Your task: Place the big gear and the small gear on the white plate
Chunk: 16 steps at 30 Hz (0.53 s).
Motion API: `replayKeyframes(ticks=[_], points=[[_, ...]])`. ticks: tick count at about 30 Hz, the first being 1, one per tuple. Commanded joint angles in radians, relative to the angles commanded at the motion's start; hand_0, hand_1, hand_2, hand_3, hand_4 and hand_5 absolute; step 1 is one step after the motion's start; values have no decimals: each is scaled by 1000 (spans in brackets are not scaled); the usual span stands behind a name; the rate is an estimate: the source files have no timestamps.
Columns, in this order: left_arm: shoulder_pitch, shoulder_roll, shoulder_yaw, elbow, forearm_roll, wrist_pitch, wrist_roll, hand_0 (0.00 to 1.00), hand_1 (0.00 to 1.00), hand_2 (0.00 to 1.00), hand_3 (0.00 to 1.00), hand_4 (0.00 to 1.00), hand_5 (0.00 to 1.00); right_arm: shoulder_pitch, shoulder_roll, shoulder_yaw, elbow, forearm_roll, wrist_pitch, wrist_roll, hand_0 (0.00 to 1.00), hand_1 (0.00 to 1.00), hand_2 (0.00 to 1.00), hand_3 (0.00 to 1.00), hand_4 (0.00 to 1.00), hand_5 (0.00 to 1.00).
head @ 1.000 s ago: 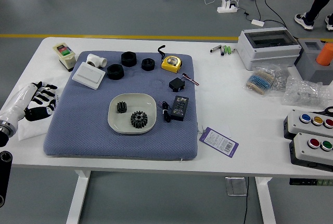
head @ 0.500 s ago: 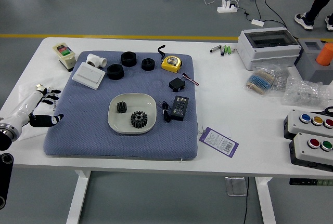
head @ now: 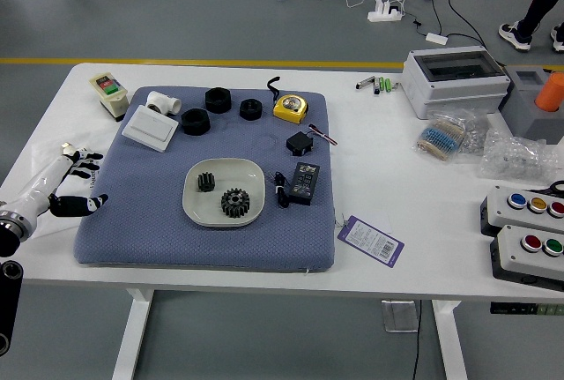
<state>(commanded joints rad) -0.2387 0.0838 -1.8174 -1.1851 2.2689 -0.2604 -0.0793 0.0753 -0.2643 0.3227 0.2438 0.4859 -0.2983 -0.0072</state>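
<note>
At left, fingers (head: pixel 77 205) opened wider.

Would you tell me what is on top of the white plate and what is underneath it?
The small gear and the big gear sit on the white plate, which rests on the blue mat; the patch directly beneath it is covered and cannot be seen.
</note>
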Motion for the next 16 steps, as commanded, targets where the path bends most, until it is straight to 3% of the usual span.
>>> replayKeyframes(ticks=[4, 5, 10, 11, 16], points=[[1, -3, -5, 7, -39, 54, -18, 808, 749, 792, 859, 794, 40, 1, 0, 2, 0, 0, 0, 1, 704, 714, 746, 573, 801, 680], [1, -3, -5, 8, -55, 62, -20, 890, 765, 803, 861, 997, 270, 1, 0, 2, 0, 0, 0, 1, 704, 714, 746, 573, 801, 680], [0, -7, 2, 9, -176, 95, -19, 890, 765, 803, 861, 997, 270, 2, -1, 2, 0, -1, -1, 1, 704, 714, 746, 573, 801, 680], [0, -7, 3, 9, -185, 96, -20, 944, 922, 967, 983, 998, 610, 2, -1, 2, 0, -1, -1, 1, 704, 713, 746, 573, 801, 680], [4, -12, 8, 11, -307, 112, -32, 944, 922, 967, 983, 998, 610, 2, -1, 2, 0, -2, -2, 1, 704, 713, 746, 573, 801, 680]])
